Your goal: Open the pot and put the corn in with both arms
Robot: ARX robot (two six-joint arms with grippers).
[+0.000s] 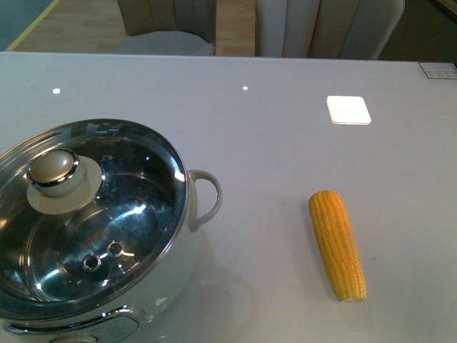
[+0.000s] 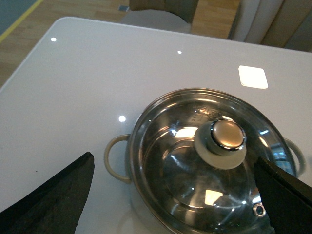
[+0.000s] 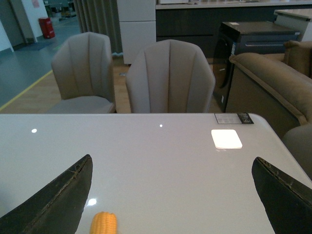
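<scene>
Overhead, left gripper (image 2: 171,158) poised above the pot (image 1: 182,268), looking down on it, black wedge-shaped fingers (image 2: 53,200) spread wide to either side, clasping nothing. Likewise right gripper (image 3: 171,160) held higher and more level, facing across the table (image 1: 285,143) toward two grey padded chairs (image 3: 170,78), matte black fingers (image 3: 53,200) parted wide and empty, with the tip of the corn (image 3: 103,223) just between them.

Largest in the front view: glossy pale-grey table filling almost the whole frame, smooth and mirror-like, dotted with small ceiling-light reflections and one bright square glare (image 1: 348,110) at upper right.

Next, at lower left of the front view: round pot with white body, polished steel bowl visible through the glass, closed by a domed glass lid (image 1: 121,214) rimmed in steel. White loop handle (image 1: 207,200) jutting from its right side. Two small metal vents (image 1: 103,256) set in the glass.

Then, at lower right, well apart from the pot: corn lying flat on the table, yellow, tapered, neat kernel rows, slightly angled, narrow rounded end toward the top of the frame.

Smallest: lid knob (image 1: 53,170), rounded steel cap on a cream base, off-centre toward the left edge.
</scene>
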